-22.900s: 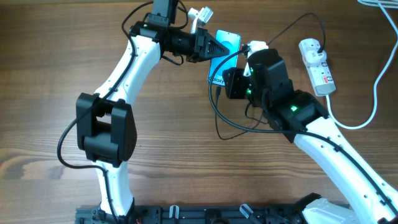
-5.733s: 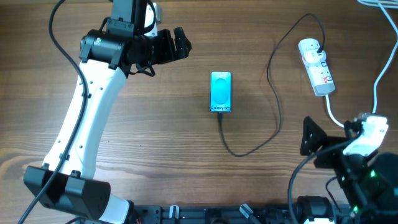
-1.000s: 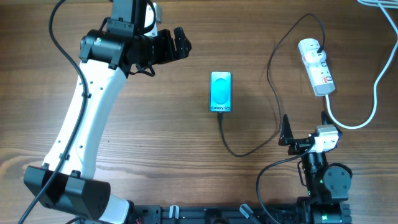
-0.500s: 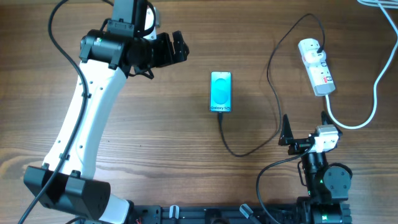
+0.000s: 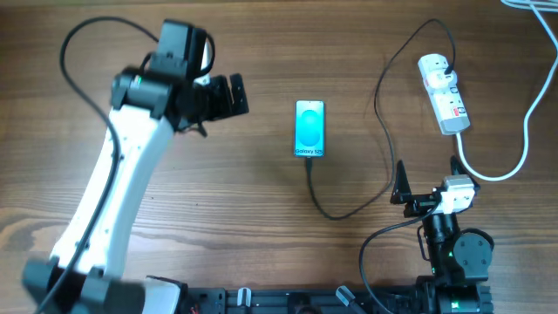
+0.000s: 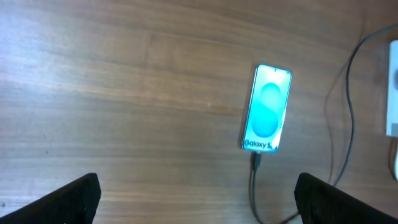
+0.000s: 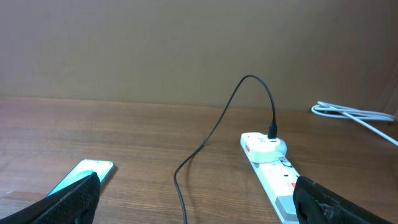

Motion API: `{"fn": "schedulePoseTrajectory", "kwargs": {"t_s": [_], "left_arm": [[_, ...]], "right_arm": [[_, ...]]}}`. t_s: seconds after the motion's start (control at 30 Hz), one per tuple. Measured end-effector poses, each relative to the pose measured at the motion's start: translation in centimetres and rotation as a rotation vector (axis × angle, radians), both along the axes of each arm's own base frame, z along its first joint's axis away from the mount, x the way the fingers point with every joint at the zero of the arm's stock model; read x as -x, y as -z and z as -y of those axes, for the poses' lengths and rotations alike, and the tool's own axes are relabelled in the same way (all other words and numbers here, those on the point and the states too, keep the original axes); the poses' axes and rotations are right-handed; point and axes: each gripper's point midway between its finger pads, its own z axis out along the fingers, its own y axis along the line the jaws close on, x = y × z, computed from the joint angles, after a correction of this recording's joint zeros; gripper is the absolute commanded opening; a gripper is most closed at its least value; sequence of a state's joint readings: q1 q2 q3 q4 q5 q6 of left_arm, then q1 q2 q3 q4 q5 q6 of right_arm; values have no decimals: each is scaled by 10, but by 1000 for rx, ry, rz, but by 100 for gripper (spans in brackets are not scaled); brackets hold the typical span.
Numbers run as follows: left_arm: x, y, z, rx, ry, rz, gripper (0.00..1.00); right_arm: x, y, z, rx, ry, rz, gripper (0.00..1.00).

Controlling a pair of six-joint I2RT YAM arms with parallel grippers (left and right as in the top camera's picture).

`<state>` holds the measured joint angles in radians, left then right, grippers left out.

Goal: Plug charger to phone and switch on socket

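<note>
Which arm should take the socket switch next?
Right. The right gripper, open, is on the same side as the socket and faces it; the left gripper is beyond the phone, farther away.

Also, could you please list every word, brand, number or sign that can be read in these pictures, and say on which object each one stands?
"Galaxy S25": printed at one end of the flat rectangular smartphone with the cyan screen; in the left wrist view only "Galaxy S" reads clearly.
On the white elongated power strip there are red switch marks only; any print there is too small to read.
Nothing else readable is in view.
</note>
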<state>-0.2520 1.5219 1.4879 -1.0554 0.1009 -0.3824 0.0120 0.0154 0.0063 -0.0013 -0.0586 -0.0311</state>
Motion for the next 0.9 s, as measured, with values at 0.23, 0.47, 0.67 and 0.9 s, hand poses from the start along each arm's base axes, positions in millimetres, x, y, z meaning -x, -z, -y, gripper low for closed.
{"fn": "schedulePoseTrajectory", "kwargs": {"t_s": [0.23,0.47,0.67,0.9], "left_arm": [[25,-1,-15,36,-23,165,100],[66,12,-54,42,-120,222,100],[94,2,-68,25,-107,362,100],[130,-12,-69,16,-53,573,100]], "right_arm": [[0,0,0,0,0,0,100],[0,0,0,0,0,1,100],[0,0,0,0,0,0,100],[0,0,0,0,0,0,99]]}}
